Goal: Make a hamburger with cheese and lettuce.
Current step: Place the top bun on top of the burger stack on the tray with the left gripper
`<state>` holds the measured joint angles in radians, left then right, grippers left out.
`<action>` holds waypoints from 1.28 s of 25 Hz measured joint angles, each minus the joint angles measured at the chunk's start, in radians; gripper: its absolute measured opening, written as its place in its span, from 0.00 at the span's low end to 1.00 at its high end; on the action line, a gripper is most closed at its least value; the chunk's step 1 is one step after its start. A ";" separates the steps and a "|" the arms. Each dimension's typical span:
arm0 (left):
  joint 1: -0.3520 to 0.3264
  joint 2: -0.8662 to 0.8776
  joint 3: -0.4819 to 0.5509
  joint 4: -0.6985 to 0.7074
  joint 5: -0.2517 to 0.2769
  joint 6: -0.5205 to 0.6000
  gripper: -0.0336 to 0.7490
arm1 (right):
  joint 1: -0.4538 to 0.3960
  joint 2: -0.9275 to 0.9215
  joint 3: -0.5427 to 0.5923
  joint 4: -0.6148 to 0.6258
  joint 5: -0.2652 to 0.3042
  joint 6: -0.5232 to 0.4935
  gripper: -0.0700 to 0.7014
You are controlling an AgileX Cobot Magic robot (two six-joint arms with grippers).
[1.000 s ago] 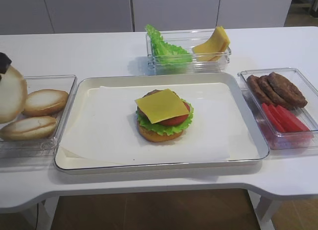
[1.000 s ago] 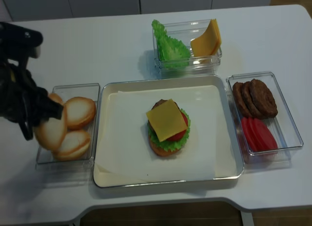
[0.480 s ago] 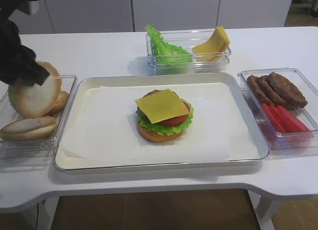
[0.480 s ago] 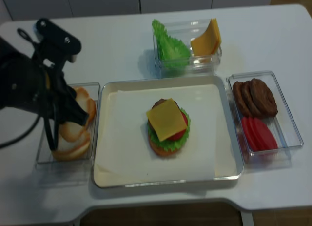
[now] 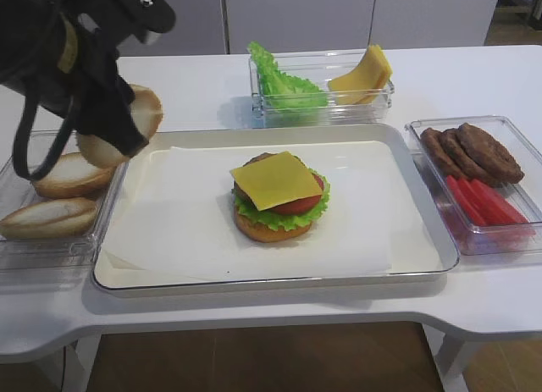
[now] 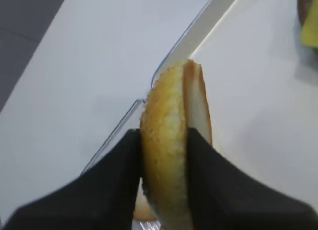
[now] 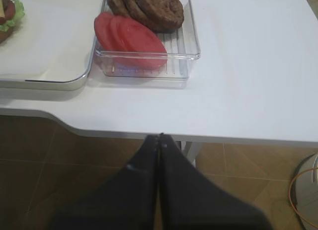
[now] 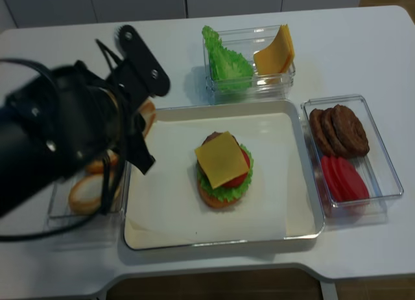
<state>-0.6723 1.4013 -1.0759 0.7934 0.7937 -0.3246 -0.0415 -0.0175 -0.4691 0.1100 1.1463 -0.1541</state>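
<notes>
The hamburger [image 5: 279, 201] stands open-topped in the middle of the paper-lined tray [image 5: 406, 269]. Its cheese [image 5: 275, 179] lies uppermost as a flat yellow square. Under it show red tomato and the lettuce [image 5: 292, 218] as a green fringe over the bottom bun. My left gripper [image 6: 164, 138] is shut on a bun half [image 6: 171, 120], held on edge, golden crust on one side and pale face on the other. It hangs above the tray's left rim, left of the hamburger. My right gripper [image 7: 159, 138] is shut and empty, off the table's front edge over the floor.
A clear box [image 5: 47, 252] at the left holds two loose bun halves [image 5: 51, 216]. At the back, a box [image 5: 322, 108] holds a lettuce bunch and stacked cheese slices. The right box [image 5: 508, 240] holds patties [image 5: 470, 151] and tomato slices [image 5: 483, 201].
My left arm has lifted the bun half out of the left box and carried it right and back, to the tray's left rim. The hamburger has not moved.
</notes>
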 joint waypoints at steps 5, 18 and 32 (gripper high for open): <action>-0.104 0.065 0.000 0.235 -0.035 -0.162 0.30 | 0.000 0.000 0.000 0.000 0.000 0.000 0.00; -0.251 0.169 -0.003 0.695 -0.080 -0.444 0.30 | 0.000 0.000 0.000 0.000 0.000 0.000 0.00; -0.324 0.262 -0.006 0.869 -0.110 -0.396 0.30 | 0.000 0.000 0.000 0.000 0.000 0.000 0.00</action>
<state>-0.9962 1.6634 -1.0820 1.6628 0.6837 -0.7202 -0.0415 -0.0175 -0.4691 0.1100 1.1463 -0.1541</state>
